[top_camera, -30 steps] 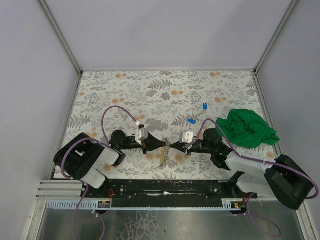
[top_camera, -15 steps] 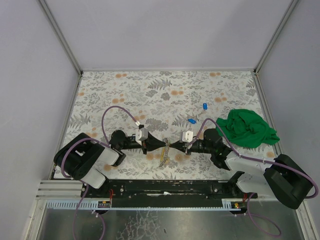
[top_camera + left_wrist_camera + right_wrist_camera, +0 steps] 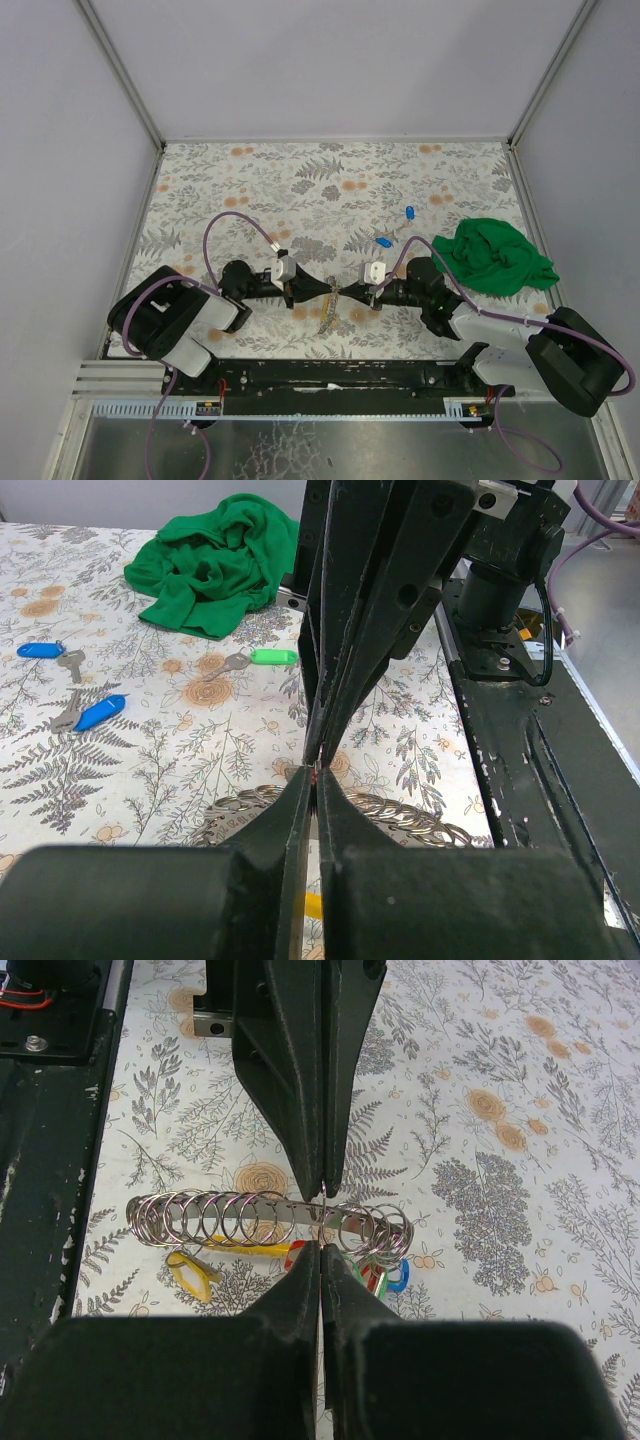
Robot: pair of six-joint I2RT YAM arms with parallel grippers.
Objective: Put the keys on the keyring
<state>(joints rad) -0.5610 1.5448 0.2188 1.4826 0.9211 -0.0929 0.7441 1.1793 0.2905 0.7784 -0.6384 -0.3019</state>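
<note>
My left gripper (image 3: 323, 290) and right gripper (image 3: 346, 291) meet tip to tip near the table's front middle. Both are shut on one thin silvery ring of the keyring (image 3: 326, 1216), which stands upright between the tips. In the right wrist view the keyring is a metal strip (image 3: 270, 1222) threaded with several rings, with yellow (image 3: 192, 1271), red, green and blue (image 3: 396, 1276) tags under it. In the left wrist view the left gripper (image 3: 313, 777) touches the right fingers (image 3: 345, 650). Loose keys lie apart: two blue-tagged (image 3: 99, 712) (image 3: 40, 650), one green-tagged (image 3: 262, 658).
A crumpled green cloth (image 3: 496, 257) lies at the right of the flowered table (image 3: 250, 180). The two blue-tagged keys (image 3: 383, 242) (image 3: 410, 211) lie just beyond the right gripper. White walls close in the back and sides. A black rail (image 3: 330, 375) runs along the near edge.
The grippers stay pinched together in the same spot. Only the right arm's rear links have shifted very slightly to the left.
</note>
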